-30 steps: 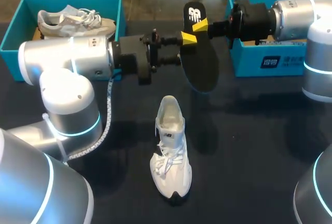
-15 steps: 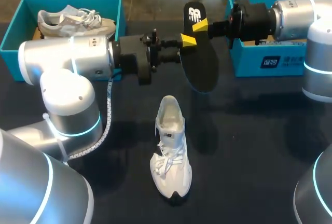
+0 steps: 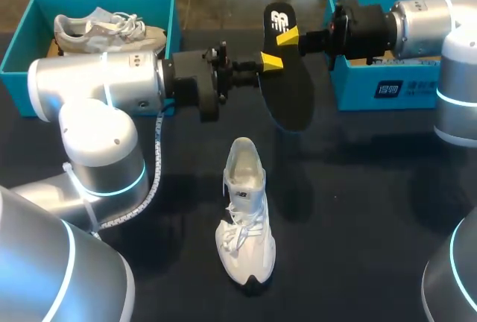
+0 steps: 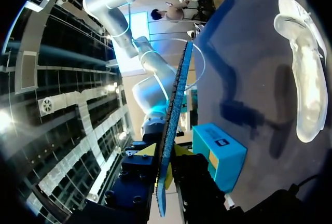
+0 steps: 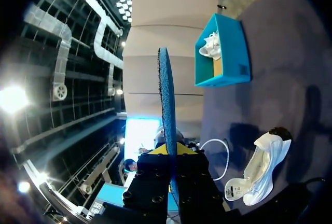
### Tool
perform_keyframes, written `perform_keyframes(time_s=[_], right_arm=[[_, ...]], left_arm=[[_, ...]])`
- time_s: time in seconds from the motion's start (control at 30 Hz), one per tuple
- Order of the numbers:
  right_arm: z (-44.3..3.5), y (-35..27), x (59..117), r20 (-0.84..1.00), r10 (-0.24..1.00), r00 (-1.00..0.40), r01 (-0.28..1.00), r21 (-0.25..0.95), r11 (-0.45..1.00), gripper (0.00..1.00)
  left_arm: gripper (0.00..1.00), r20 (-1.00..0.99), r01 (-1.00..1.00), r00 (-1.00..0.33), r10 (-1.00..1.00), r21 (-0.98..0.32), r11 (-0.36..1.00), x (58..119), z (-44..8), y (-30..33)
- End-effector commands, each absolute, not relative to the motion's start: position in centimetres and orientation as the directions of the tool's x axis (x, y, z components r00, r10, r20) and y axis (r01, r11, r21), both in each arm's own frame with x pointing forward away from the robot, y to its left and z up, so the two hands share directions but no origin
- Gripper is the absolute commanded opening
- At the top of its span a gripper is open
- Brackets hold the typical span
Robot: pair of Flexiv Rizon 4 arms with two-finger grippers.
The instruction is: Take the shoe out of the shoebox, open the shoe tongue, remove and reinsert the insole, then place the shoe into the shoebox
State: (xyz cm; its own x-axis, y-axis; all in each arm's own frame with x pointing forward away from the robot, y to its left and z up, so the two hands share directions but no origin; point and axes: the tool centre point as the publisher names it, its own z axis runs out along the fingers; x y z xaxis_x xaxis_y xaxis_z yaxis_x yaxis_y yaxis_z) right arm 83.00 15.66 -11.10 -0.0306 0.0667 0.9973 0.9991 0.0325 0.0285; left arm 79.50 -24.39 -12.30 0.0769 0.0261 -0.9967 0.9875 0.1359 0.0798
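The removal half of the insole step looks finished and the reinsertion has not begun. The black foam insole [image 3: 287, 83] is clear of the shoe and hangs upright in the air above the dark tabletop [image 3: 373, 210], between the two arms. The right gripper [image 3: 288, 38] pinches it near its upper end. In the right wrist view the right gripper [image 5: 170, 149] has its fingers pressed tight on either face of the insole [image 5: 166, 99], which shows edge-on.

The left gripper [image 3: 270, 60] meets the insole a little lower. In the left wrist view the left gripper [image 4: 165, 154] has a yellow tip lying against each side of the thin blue-edged insole [image 4: 174, 115], so I judge that it also has a pinch on it. This looks like a hand-over or a two-handed regrasp.

The white lace-up sneaker [image 3: 244, 214] stands free on the tabletop nearer the robot. Its open collar faces the insole and its toe points away from it, and neither arm touches it. The open teal cardboard shoebox [image 3: 19, 54] at the far left holds a grey sneaker [image 3: 112, 30]. A second teal shoebox [image 3: 380, 87] sits at the far right, partly hidden behind the right arm.

Next, I think one gripper must let go so the other can tip the insole from upright towards flat. Its toe end then needs aiming into the sneaker's mouth and sliding forward under the tongue. The freed arm would probably need to steady the sneaker, since nothing holds it in place.
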Motion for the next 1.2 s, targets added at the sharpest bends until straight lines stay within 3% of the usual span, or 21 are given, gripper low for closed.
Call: perform_keyframes(time_s=[0.03, 0.1, 0.27, 0.3, 0.37, 0.73, 0.97, 1.2], right_arm=[[-11.1, 15.8, 83.0, 0.997, 0.068, -0.031, 0.999, 0.028, 0.032, 0.0], [-11.1, 15.8, 83.0, 0.997, 0.068, -0.031, 0.999, 0.028, 0.032, 0.0], [-11.1, 15.8, 83.0, 0.997, 0.068, -0.031, 0.999, 0.028, 0.032, 0.0], [-11.1, 15.8, 83.0, 0.997, 0.067, -0.033, 0.999, 0.031, 0.031, 0.04], [-11.1, 15.6, 82.9, 0.998, 0.059, -0.039, 0.999, 0.038, 0.017, 1.0], [-11.1, 13.7, 80.4, 0.995, 0.009, -0.098, 0.994, 0.099, -0.048, 1.0], [-11.4, 12.3, 78.8, 0.995, 0.024, -0.099, 0.988, 0.101, -0.119, 1.0], [-11.4, 12.3, 78.8, 0.995, 0.024, -0.099, 0.988, 0.101, -0.119, 1.0]], left_arm=[[0.08, -0.996, 0.987, 0.079, 0.029, 0.082, 0.137, 79.6, -12.3, -24.6], [0.0, -0.996, 0.987, 0.08, 0.03, 0.083, 0.139, 79.7, -12.3, -24.7], [0.0, -0.996, 0.986, 0.087, 0.024, 0.089, 0.138, 79.7, -12.2, -24.7], [0.0, -0.996, 0.986, 0.088, 0.023, 0.09, 0.137, 79.7, -12.1, -24.6], [0.0, -0.996, 0.986, 0.092, 0.021, 0.094, 0.138, 79.7, -12.0, -24.6], [0.0, -0.997, 0.995, -0.008, 0.079, -0.001, 0.097, 79.2, -13.5, -22.0], [0.0, -0.928, 0.938, -0.314, 0.201, -0.27, 0.217, 77.9, -15.8, -19.2], [0.0, -0.928, 0.938, -0.314, 0.201, -0.27, 0.217, 77.9, -15.8, -19.2]])
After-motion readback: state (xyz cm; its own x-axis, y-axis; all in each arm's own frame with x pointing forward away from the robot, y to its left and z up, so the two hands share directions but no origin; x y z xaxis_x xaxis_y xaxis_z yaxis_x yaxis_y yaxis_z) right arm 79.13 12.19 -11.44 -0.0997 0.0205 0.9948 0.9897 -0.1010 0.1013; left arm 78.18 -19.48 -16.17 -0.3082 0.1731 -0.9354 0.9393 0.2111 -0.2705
